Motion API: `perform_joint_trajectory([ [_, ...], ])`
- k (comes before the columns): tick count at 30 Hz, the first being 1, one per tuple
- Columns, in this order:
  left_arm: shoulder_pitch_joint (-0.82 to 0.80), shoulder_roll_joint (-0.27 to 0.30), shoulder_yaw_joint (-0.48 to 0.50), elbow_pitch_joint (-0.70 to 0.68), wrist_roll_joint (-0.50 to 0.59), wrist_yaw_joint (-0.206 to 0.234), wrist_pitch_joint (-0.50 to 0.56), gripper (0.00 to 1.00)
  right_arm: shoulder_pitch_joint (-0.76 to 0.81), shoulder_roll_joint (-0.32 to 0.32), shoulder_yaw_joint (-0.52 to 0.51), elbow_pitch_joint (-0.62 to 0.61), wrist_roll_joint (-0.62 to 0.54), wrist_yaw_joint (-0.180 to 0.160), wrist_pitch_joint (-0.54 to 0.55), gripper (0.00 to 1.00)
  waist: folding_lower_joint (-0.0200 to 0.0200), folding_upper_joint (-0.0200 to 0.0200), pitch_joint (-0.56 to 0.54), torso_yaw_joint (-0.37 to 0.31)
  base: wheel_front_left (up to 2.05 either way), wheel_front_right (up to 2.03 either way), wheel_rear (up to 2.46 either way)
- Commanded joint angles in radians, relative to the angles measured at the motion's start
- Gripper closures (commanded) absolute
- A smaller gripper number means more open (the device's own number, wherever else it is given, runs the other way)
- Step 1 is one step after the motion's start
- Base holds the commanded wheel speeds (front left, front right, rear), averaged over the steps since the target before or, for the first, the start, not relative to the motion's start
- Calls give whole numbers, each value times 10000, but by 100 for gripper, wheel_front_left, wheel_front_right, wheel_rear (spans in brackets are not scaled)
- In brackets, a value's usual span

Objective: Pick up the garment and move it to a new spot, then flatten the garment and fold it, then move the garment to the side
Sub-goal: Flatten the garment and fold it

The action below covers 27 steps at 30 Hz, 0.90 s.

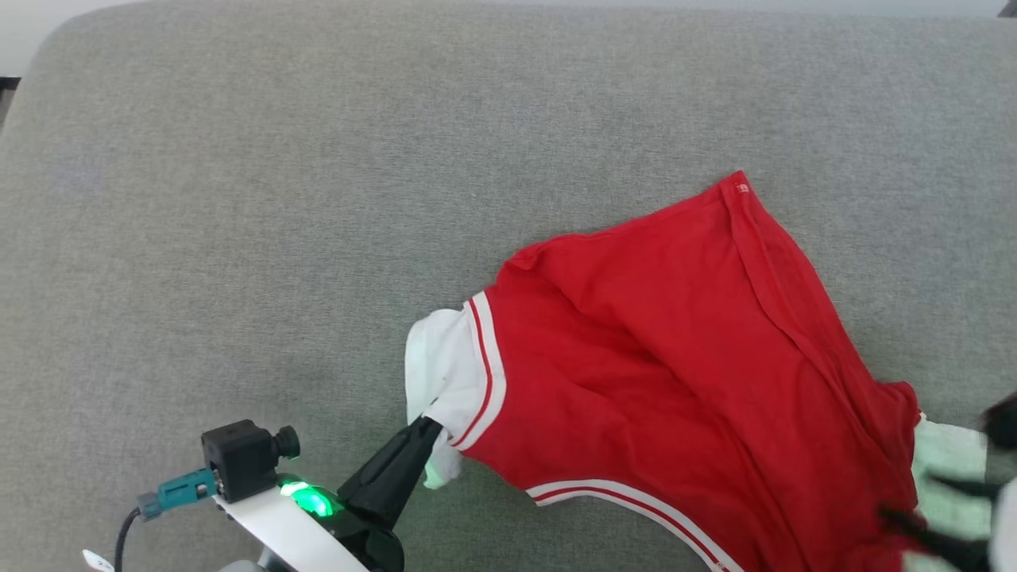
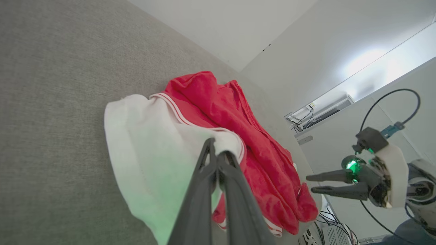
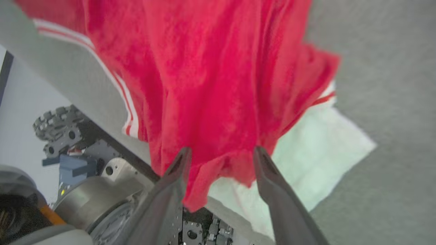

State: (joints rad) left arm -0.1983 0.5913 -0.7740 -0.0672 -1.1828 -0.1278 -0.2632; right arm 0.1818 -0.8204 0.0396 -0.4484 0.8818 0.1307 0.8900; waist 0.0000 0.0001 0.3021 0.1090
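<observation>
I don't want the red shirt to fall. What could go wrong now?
The right gripper is open, with the garment loose between its fingers, and that end seems to hang past the near edge of the grey cushion, so it could slide off. The left gripper is shut on just the white sleeve end; pulling from there might bunch the cloth instead of flattening it.

Garment (image 1: 675, 357): soft matt red jersey cloth, white cuffs. Surface (image 1: 238, 199): grey woven fabric, matt, coarse. Left gripper (image 2: 216, 151): dark matt plastic.
</observation>
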Motion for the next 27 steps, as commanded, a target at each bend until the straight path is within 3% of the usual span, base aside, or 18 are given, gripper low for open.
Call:
perform_joint_trajectory([
  [1, 1, -30, -27, -34, -16, -39, -16, 100, -34, 140, -403, -283, 80, -1, 123, 0, 0, -1, -25, 63, 0, 0, 0],
  [5, -160, -124, -181, -90, 9, -39, -15, 100, -948, 230, -1823, -826, -81, 0, 368, 0, 0, -1, 16, 274, 0, 0, 0],
  [9, -367, -270, -259, -104, 42, -39, -15, 100, -2673, 325, -1870, -367, -860, 0, -53, 0, 0, -1, 255, 537, 0, 0, 0],
  [16, -943, -611, -482, -29, 102, -40, -16, 100, -6070, 949, 521, 2030, -1732, -1, -259, 0, 0, -1, 956, 974, 0, 0, 0],
  [17, -943, -611, -482, -29, 102, -40, -16, 100, -6070, 949, 521, 2030, -1732, -1, -259, 0, 0, -1, 956, 974, 0, 0, 0],
  [22, -1308, -842, -671, 24, 172, -40, -16, 100, -7801, 899, 2613, 4116, -2392, -1, -162, 0, 0, -1, 1378, 1263, 0, 0, 0],
  [27, -1456, -1019, -683, 50, 149, -40, -16, 100, -8707, 1032, 4182, 5732, -2199, 0, -274, 0, 0, -1, 1567, 1454, 0, 0, 0],
])
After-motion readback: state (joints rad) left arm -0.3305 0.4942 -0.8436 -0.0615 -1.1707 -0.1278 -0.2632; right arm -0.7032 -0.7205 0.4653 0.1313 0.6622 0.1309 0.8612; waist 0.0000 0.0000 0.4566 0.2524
